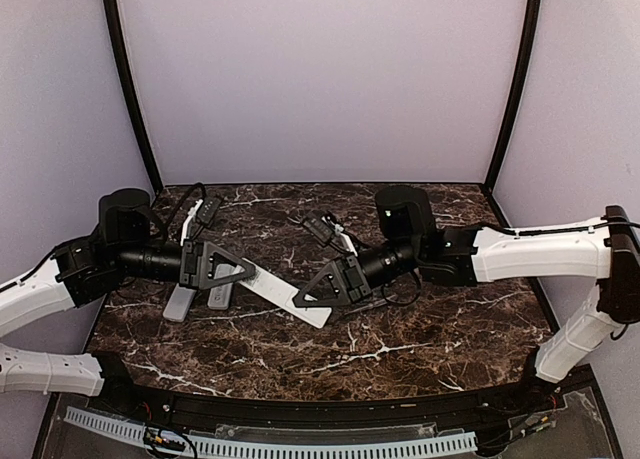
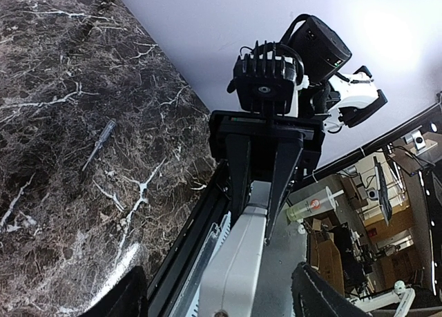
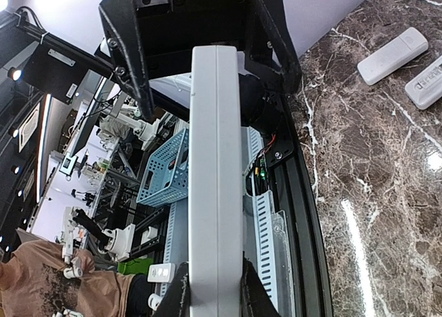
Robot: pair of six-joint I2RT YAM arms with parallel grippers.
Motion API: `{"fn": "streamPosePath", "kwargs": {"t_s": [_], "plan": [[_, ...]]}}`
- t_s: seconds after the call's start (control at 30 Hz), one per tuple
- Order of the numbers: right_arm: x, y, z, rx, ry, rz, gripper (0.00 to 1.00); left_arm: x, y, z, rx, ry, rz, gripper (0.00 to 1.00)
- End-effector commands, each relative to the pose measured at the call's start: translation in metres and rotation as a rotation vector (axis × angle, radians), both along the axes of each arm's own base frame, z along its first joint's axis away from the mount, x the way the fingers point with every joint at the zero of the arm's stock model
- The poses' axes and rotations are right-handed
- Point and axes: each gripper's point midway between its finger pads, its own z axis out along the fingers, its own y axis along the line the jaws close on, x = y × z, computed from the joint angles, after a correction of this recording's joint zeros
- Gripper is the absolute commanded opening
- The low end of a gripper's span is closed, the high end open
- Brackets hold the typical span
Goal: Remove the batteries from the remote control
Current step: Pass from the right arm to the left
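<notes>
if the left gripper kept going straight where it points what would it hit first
The left gripper straddles the white remote, so it would likely slide along it into the right gripper clamped on the far end.

readable text: none in any view
remote control [image 3: 215,179]: plain white casing facing the right wrist camera, no lettering to be made out
cup [image 2: 309,208]: a red mark on its side, too small to read

Top view: remote control [image 1: 283,294] ends hidden under left pincer [image 1: 250,274] and right pincer [image 1: 301,299]. Wrist views crop it at bottom edge. Thin object [image 2: 99,143] on counter [image 2: 48,213] too small to identify.
</notes>
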Motion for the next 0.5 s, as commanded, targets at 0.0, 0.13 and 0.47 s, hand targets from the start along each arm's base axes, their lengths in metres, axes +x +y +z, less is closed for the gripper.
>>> {"fn": "streamPosePath", "kwargs": {"t_s": [0.0, 0.13, 0.47], "plan": [[0.0026, 0.0052, 0.0222, 0.068, -0.025, 0.028, 0.00, -0.0079, -0.0021, -0.0020, -0.010, 0.028, -0.051, 0.64], [0.0042, 0.0060, 0.0202, 0.054, -0.025, 0.027, 0.00, -0.0070, -0.0040, -0.0028, -0.013, 0.036, -0.054, 0.46], [0.0056, 0.0081, 0.0140, 0.027, -0.013, 0.035, 0.00, -0.0081, -0.0083, -0.0014, -0.038, 0.046, -0.078, 0.22]]}}
